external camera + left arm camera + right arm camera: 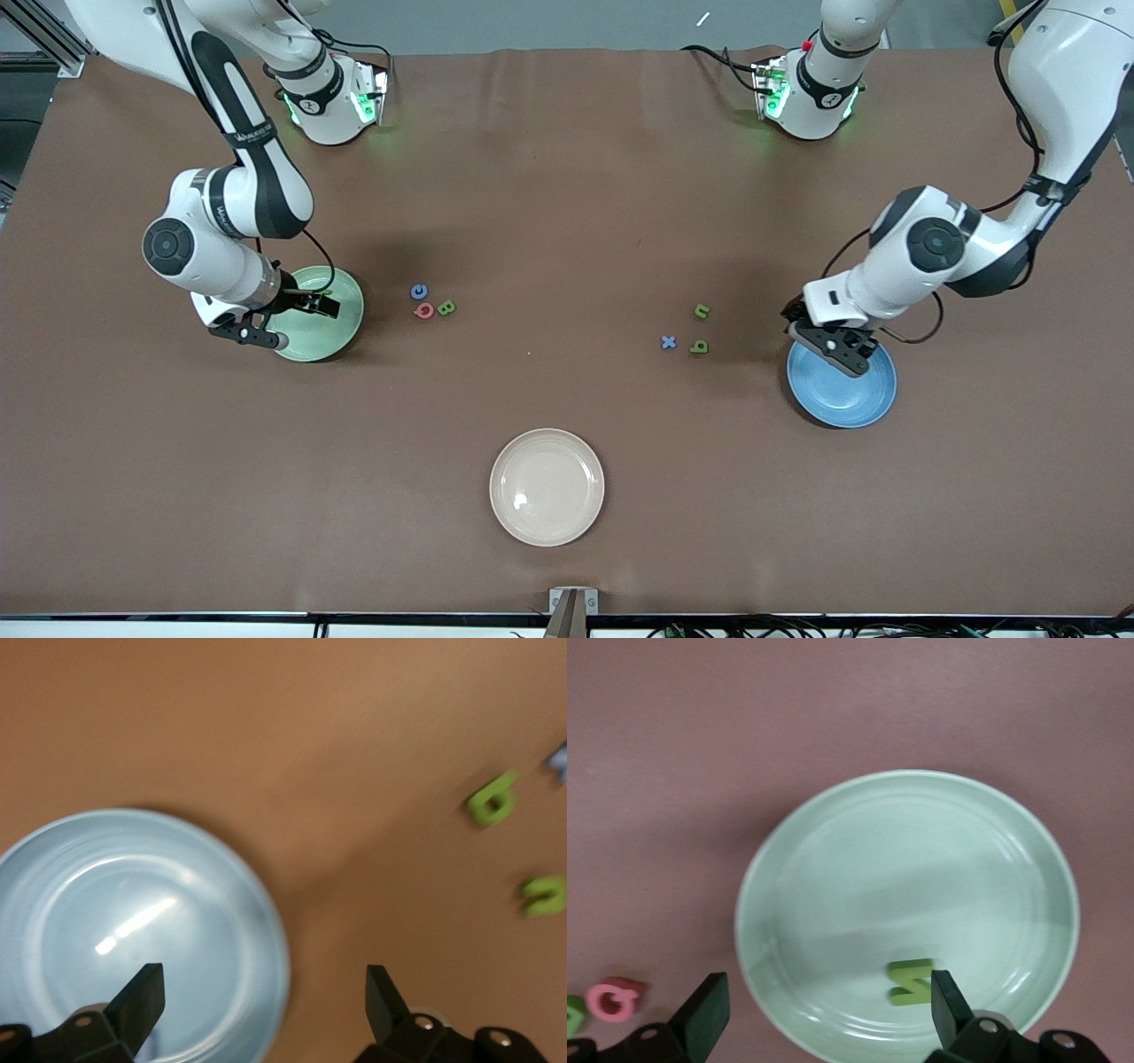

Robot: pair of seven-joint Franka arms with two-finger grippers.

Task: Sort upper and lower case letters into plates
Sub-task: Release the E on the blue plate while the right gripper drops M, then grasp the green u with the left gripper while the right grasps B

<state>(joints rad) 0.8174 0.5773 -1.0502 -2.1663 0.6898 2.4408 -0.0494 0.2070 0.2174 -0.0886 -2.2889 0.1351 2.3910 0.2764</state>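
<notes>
1. My right gripper (285, 322) hangs over the mint green plate (341, 330), at the right arm's end of the table. Its fingers (709, 1010) are spread wide and pinch nothing.
2. In the right wrist view a green letter (911, 981) lies inside that plate, near the rim and close to one of my fingertips.
3. My left gripper (837, 348) hangs over the blue plate (855, 399), at the left arm's end of the table, above the rim edge that is farther from the front camera. Its fingers (143, 994) are also spread apart and grip nothing.
4. In the left wrist view a small bluish piece (151, 1047) shows in the blue plate beside one finger; I cannot tell what it is.
5. Three letters sit on the table near the mint green plate, toward the table's middle: a blue one (419, 291), a red one (423, 310) and a green one (446, 307), close together.
6. Three more sit near the blue plate, also toward the middle: a green one (702, 311), a blue cross-shaped one (669, 342) and another green one (700, 346).
7. A cream-white plate (547, 486) sits midway between the arms, nearer to the front camera than all the letters and well apart from both coloured plates.
</notes>
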